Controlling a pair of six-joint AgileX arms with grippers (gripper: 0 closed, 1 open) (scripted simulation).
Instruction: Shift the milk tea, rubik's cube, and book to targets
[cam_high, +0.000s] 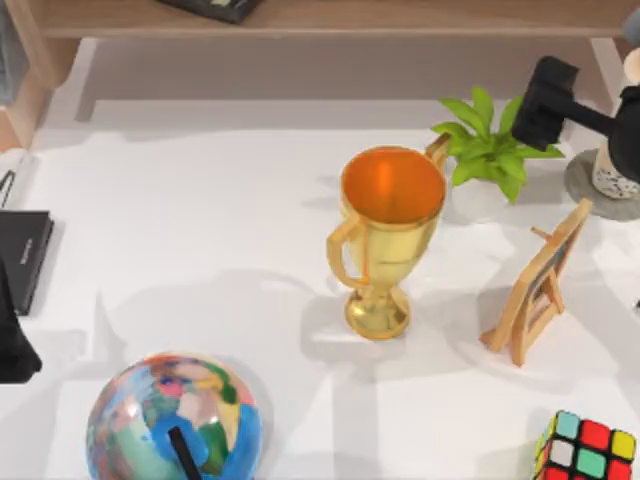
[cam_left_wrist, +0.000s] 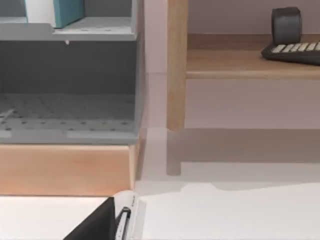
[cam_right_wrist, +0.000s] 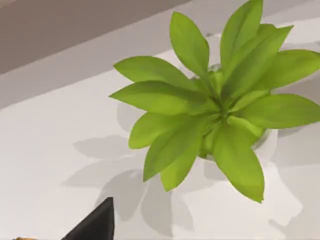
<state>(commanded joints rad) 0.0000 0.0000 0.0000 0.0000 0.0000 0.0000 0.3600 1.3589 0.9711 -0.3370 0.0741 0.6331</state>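
Note:
The milk tea (cam_high: 608, 176), a cream cup with dark speckles low down, stands on the round grey disc (cam_high: 583, 188) at the table's far right, partly hidden by my right arm. My right gripper (cam_high: 543, 103) hovers left of the cup, above the green plant (cam_high: 490, 145); one dark fingertip (cam_right_wrist: 97, 226) shows in the right wrist view. The rubik's cube (cam_high: 585, 448) sits at the front right corner. A teal book (cam_left_wrist: 65, 11) stands in a grey shelf unit (cam_left_wrist: 70, 80). The black slab (cam_high: 20, 258) lies at the left edge, with my left gripper (cam_high: 12, 345) just in front of it.
A gold trophy (cam_high: 385, 235) stands mid-table and a wooden easel (cam_high: 538, 285) to its right. A multicoloured globe (cam_high: 172, 420) fills the front left. A wooden shelf (cam_left_wrist: 250, 60) at the back carries a keyboard (cam_left_wrist: 295, 50). The plant (cam_right_wrist: 215, 107) sits close under my right wrist.

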